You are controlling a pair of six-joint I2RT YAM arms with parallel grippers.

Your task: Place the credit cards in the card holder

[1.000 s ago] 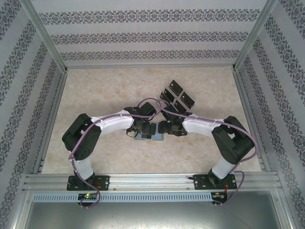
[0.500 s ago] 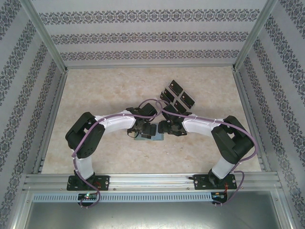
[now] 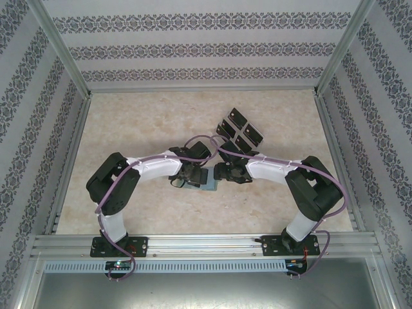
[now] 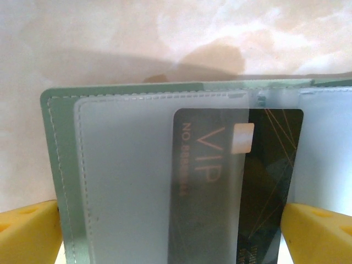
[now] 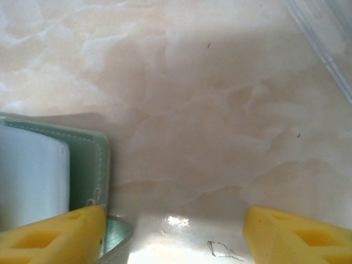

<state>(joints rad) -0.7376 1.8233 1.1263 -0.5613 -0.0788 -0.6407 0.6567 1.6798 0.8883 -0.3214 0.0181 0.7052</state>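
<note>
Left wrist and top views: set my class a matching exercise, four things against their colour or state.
1 card holder
2 VIP card
3 left hand
4 spare cards

A black, partly under a clear sleeve
B open, yellow fingers apart
C grey-green, lying open
D farther back, in rows

Pairs: 1-C, 2-A, 3-B, 4-D

Both arms are folded inward, elbows out, so that the wrists are brought close together. The left gripper [image 3: 193, 175] is pointed downward, its yellow fingers spread wide; the right gripper [image 3: 222, 172] is likewise held parted.
</note>
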